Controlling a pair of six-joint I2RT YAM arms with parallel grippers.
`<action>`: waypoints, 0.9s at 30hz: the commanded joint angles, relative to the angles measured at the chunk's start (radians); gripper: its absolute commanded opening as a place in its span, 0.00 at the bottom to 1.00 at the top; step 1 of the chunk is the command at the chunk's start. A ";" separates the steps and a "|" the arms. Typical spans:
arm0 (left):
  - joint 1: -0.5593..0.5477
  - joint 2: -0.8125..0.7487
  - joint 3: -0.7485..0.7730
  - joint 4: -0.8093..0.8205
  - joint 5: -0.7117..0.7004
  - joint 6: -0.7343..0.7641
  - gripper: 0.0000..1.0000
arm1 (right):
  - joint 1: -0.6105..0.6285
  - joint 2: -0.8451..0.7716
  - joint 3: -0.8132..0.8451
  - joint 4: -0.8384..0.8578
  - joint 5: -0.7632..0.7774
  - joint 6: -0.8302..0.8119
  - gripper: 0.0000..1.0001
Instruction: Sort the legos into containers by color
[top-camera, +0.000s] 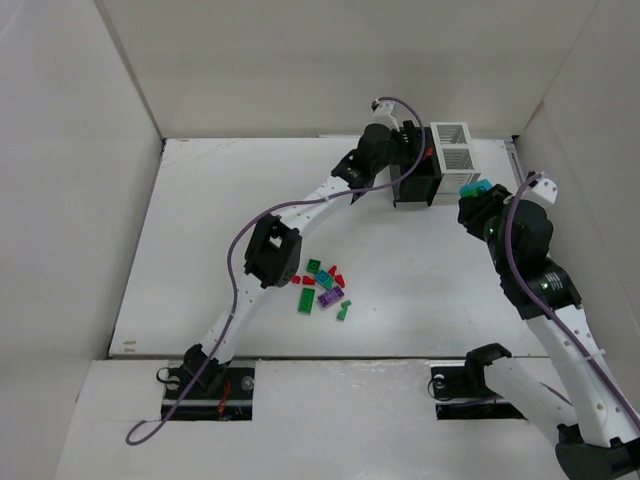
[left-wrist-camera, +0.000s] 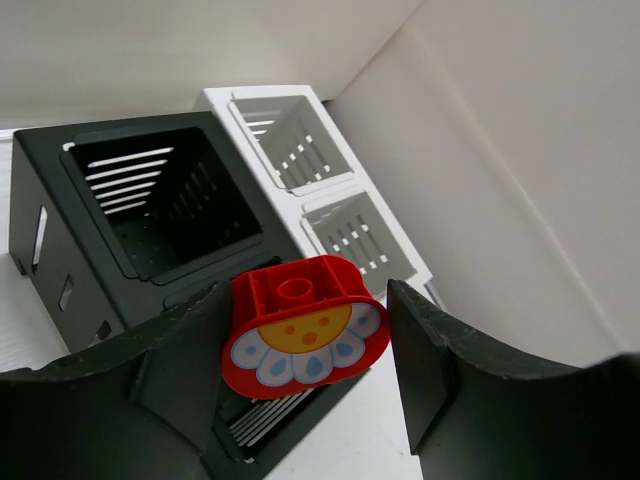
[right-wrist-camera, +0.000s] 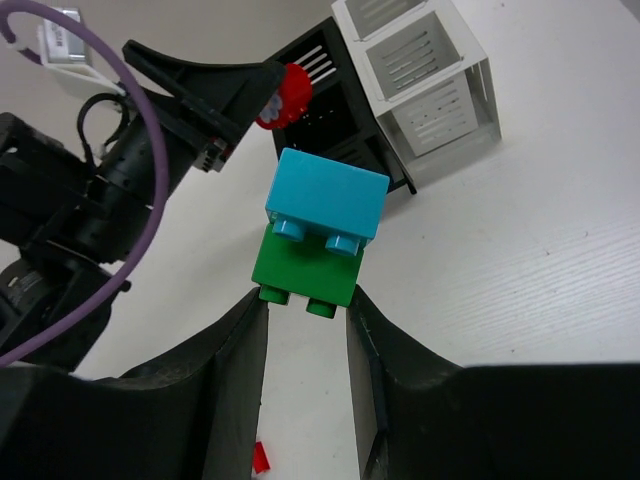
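**A:** How far along is the sorting?

**B:** Early, I'd judge. Most of the loose legos (top-camera: 322, 285), green, red, purple and teal, lie in a heap mid-surface (top-camera: 200, 200), well apart from the containers.

**A:** Anything in the bins?

**B:** The left wrist view looks down into the black container (left-wrist-camera: 45, 190) and the white containers (left-wrist-camera: 330, 185). No brick shows in the compartments it can see. The nearest black compartment is partly hidden.

**A:** And the arms?

**B:** Both are loaded. The left tool (left-wrist-camera: 306, 350) is clamped, jaws partway apart, on a red flower-face piece (left-wrist-camera: 300, 300), held above the black container. The right tool (right-wrist-camera: 305, 300) pinches a green brick (right-wrist-camera: 305, 270) between narrow-set jaws. A cyan brick (right-wrist-camera: 327, 205) is stuck on top of it, just beside the white containers.

**A:** So what's left?

**B:** Dropping those two loads, though that green and cyan pair mixes colours. Then the whole heap.
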 joint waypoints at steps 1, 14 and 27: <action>0.006 -0.026 0.063 0.179 -0.037 0.011 0.40 | -0.017 -0.013 0.008 0.025 -0.024 0.013 0.09; 0.006 0.025 0.054 0.187 -0.075 0.029 0.64 | -0.026 0.015 -0.001 0.034 -0.033 0.003 0.09; 0.006 -0.081 -0.053 0.178 0.006 0.025 0.87 | -0.026 0.005 -0.010 0.046 -0.088 -0.021 0.10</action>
